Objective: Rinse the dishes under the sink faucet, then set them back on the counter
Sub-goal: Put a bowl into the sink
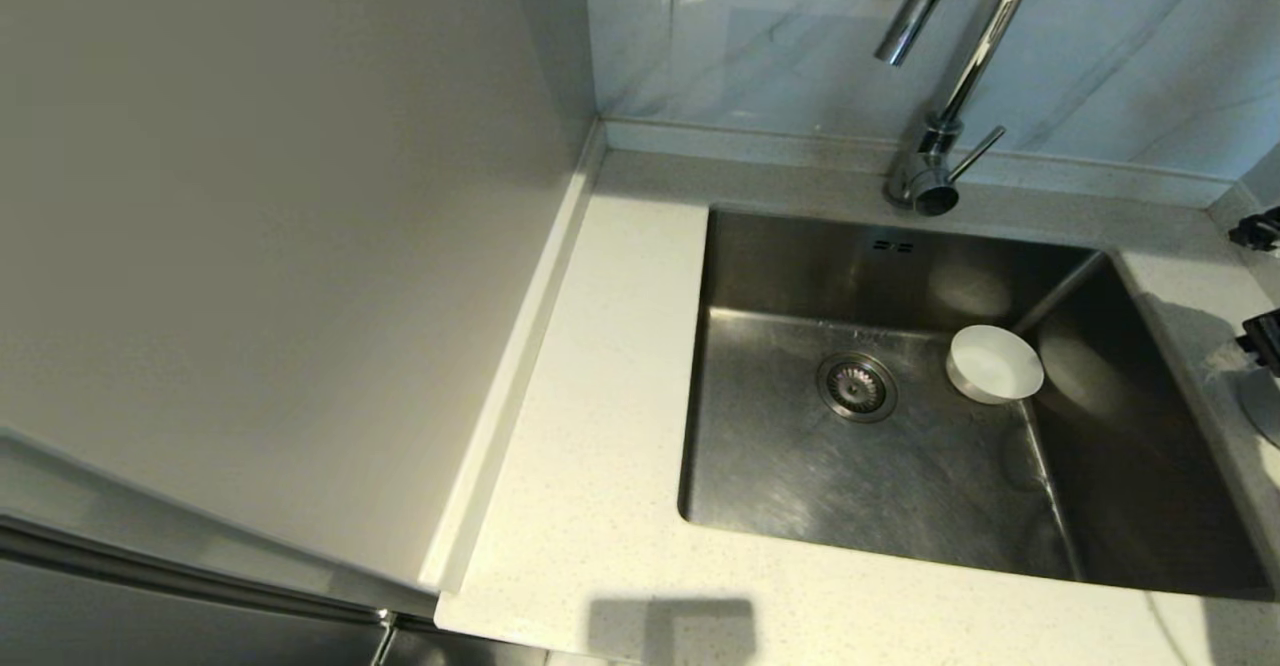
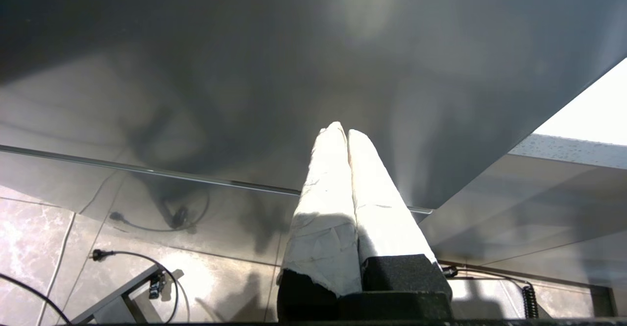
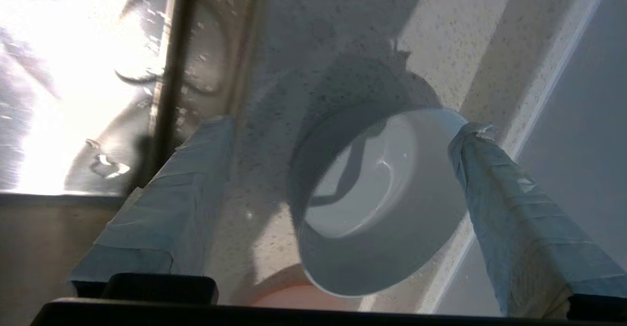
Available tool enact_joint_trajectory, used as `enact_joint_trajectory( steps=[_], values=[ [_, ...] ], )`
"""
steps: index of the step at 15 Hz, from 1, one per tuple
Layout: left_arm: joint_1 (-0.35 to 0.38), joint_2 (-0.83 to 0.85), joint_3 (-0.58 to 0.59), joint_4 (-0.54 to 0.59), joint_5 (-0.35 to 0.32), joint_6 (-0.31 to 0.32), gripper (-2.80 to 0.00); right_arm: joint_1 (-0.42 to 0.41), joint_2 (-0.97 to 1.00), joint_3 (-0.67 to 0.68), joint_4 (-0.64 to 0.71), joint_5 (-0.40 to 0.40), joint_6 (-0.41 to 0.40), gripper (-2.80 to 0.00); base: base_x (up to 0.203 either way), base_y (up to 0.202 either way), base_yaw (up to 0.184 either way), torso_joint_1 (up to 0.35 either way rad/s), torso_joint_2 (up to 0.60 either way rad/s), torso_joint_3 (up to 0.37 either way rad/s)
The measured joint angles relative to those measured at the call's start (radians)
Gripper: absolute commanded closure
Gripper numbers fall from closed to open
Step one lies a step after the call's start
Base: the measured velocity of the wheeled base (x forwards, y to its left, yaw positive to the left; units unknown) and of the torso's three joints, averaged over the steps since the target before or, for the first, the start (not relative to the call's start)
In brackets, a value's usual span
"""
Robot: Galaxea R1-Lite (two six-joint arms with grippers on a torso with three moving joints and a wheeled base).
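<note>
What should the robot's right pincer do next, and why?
Probably close and grip the white bowl. The right pincer stands open around it, the bowl sits on the counter, and a second white bowl waits in the sink. The left pincer hangs parked, shut.

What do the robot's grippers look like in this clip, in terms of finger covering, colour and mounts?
Both are two-finger grippers. The left gripper has long tapering fingers wrapped in creased white tape, seated in black blocks. The right gripper has fingers wrapped in overlapping strips of the same pale tape, also on black mounts. No cables or markings are visible on either.
</note>
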Motion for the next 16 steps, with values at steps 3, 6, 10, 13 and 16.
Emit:
enact_joint_trajectory(
  steps=[3, 6, 10, 13, 16],
  values=[
    [0.0, 0.0, 0.0, 0.0, 0.0, -0.001, 0.0, -0.025, 0.011, -0.009, 0.0, -0.013, 0.0, -2.8, 0.0, 0.0, 0.0, 0.0, 0.0, 0.0],
    [0.0, 0.0, 0.0, 0.0, 0.0, 0.0, 0.0, -0.041, 0.013, 0.004, 0.042, -0.023, 0.0, -2.8, 0.0, 0.0, 0.0, 0.0, 0.0, 0.0],
    [0.0, 0.0, 0.0, 0.0, 0.0, 0.0, 0.0, -0.046, 0.013, 0.025, 0.059, -0.03, 0.002, -2.8, 0.0, 0.0, 0.0, 0.0, 0.0, 0.0],
    [0.0, 0.0, 0.0, 0.0, -0.001, -0.001, 0.0, -0.047, 0.013, 0.044, 0.059, -0.032, 0.002, -2.8, 0.0, 0.0, 0.0, 0.0, 0.0, 0.0],
    [0.0, 0.0, 0.0, 0.0, 0.0, 0.0, 0.0, -0.048, 0.012, 0.065, 0.059, -0.032, 0.003, 0.0, 0.0, 0.0, 0.0, 0.0, 0.0, 0.0]
  ],
)
